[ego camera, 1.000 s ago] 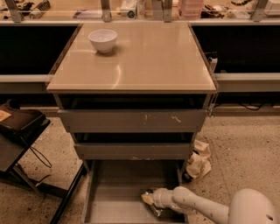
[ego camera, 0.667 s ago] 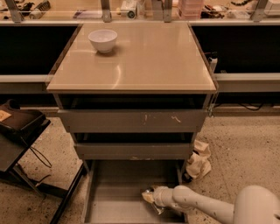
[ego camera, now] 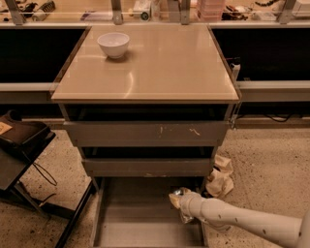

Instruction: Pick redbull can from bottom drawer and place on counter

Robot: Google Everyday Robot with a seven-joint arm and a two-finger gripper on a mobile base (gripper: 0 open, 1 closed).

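Observation:
The bottom drawer (ego camera: 135, 215) is pulled open at the foot of the grey cabinet. My gripper (ego camera: 177, 199) reaches in from the lower right on its white arm. It sits over the drawer's right side, just below the front of the drawer above. A small shiny glint (ego camera: 183, 192) shows at the gripper's top edge. I cannot tell whether that is the redbull can, and no can shows elsewhere in the drawer. The beige counter (ego camera: 160, 68) tops the cabinet and carries only a white bowl (ego camera: 113, 44) at its back left.
Two grey drawer fronts (ego camera: 145, 134) (ego camera: 145, 167) stand above the open drawer. A crumpled tan bag (ego camera: 220, 177) lies on the floor right of the cabinet. A black stand (ego camera: 22, 145) is at the left. A cluttered shelf (ego camera: 145, 9) runs behind.
My gripper has moved up in the view and slightly right, from the drawer's front toward the drawer fronts above. The bowl and drawers have not moved.

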